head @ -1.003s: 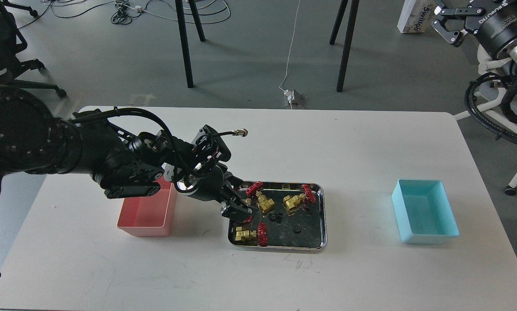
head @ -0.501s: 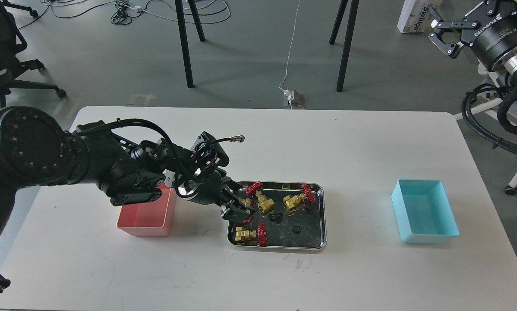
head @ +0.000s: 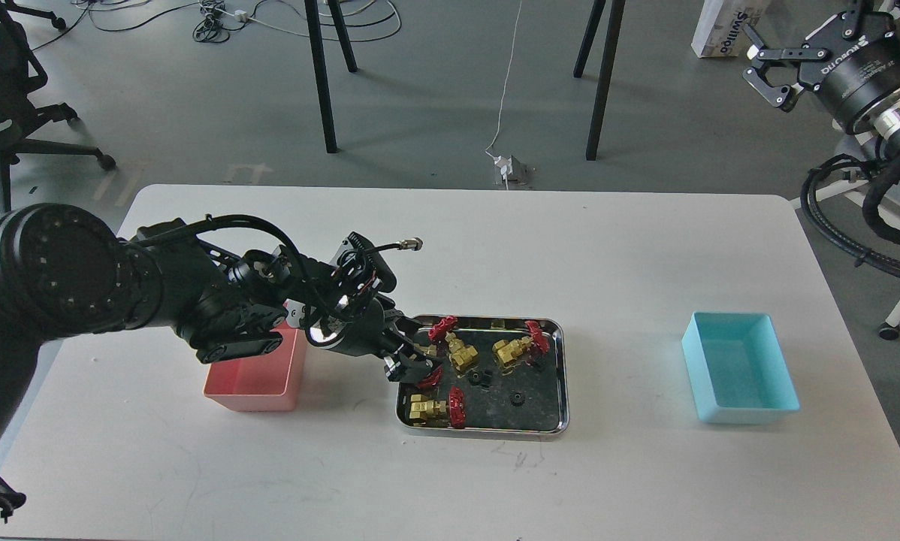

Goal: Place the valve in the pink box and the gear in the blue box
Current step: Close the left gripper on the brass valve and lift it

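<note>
The left gripper's point(head: 414, 363) fingertips cover most of a valve point(head: 429, 376); only a red sliver shows below them, so the grasp cannot be judged. The pink box point(head: 258, 383) is partly hidden behind that arm's wrist.

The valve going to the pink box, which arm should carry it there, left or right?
Left. The left gripper is already down in the steel tray at a valve, with the pink box right beside that arm. The right gripper is raised far off, beyond the table's far right corner.
</note>
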Controlling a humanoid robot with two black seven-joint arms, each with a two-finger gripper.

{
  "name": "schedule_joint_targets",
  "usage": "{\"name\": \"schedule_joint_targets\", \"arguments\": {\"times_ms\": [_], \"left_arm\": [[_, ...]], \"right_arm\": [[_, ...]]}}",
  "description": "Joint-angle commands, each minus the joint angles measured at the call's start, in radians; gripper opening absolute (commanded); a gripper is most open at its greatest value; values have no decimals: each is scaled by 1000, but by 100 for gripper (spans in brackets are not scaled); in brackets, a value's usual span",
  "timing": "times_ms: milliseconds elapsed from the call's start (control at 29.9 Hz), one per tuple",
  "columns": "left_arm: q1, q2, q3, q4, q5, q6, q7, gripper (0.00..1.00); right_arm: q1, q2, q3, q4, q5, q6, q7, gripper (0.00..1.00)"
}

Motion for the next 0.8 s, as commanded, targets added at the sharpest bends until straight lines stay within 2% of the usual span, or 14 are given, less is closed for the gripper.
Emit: {"name": "schedule_joint_targets", "arguments": {"times_ms": [0,267,434,769], "left_arm": [[8,1,3,0,1,2,0,60],[20,1,3,-1,6,3,0,59],[18,1,1,-1,6,5,0,45],[18,1,0,-1,6,6,0,25]], "right_arm": [[-1,0,2,0,0,0,0,100],[-6,0,1,-2,0,-1,0,100],[-9,0,-1,-3,0,-3,0,100],[-18,0,1,-3,0,-6,0,100]]}}
